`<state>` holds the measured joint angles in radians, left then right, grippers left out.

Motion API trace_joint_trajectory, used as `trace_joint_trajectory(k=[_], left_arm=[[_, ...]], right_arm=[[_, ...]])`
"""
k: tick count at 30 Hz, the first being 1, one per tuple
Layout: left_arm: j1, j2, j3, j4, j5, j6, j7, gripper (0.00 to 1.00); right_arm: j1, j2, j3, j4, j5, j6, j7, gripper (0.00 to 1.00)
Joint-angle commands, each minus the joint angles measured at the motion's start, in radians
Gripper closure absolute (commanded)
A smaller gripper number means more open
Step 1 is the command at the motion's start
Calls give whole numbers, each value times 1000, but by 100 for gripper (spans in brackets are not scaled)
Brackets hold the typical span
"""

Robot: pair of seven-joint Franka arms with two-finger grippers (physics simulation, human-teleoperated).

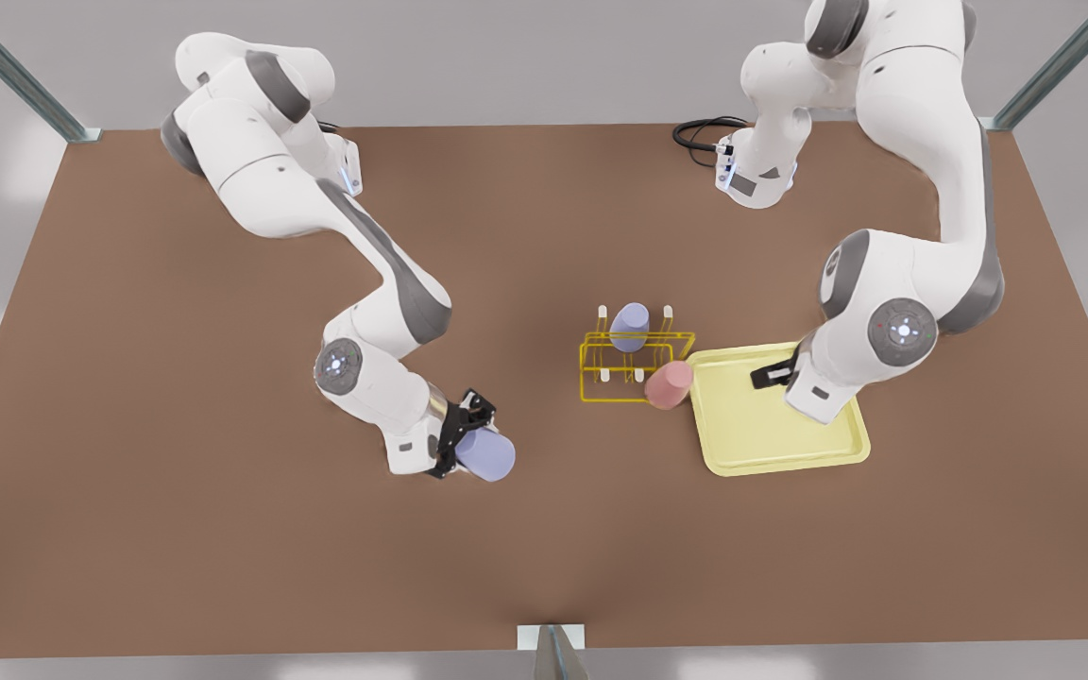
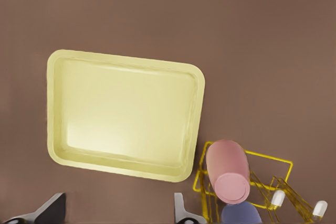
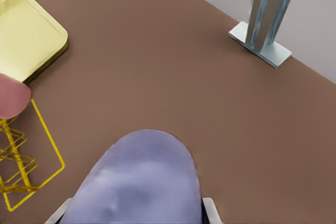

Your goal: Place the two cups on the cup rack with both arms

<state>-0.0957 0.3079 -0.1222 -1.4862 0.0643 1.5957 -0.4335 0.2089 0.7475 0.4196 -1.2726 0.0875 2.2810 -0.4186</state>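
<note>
right gripper (image 1: 470,436) clamps lavender cup (image 1: 485,456) mid-table | left gripper (image 1: 774,375) open over tray (image 1: 742,444) | pink cup (image 1: 669,384) on rack (image 1: 601,373) corner

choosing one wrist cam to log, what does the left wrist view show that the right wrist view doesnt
Left wrist, not right wrist: the open left gripper and a racked lavender tumbler. Right wrist, not left wrist: the right gripper shut on a held lavender tumbler, plus a metal post. Both: matte pink tumbler, thin yellow wire rack, flat pale-yellow tray, brown table.
</note>
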Motion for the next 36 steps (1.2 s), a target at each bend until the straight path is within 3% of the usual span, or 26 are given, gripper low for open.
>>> trace_joint_trajectory(k=[1,24,36], left_arm=[[39,-96,-4,-49,66,-63,446,0],[57,-81,-2,-17,42,-123,374,0],[65,-75,-2,-17,42,-118,375,0]], right_arm=[[49,12,1,32,1,5,216,17],[244,113,47,110,0,9,251,17],[237,108,45,98,-5,-12,256,17]])
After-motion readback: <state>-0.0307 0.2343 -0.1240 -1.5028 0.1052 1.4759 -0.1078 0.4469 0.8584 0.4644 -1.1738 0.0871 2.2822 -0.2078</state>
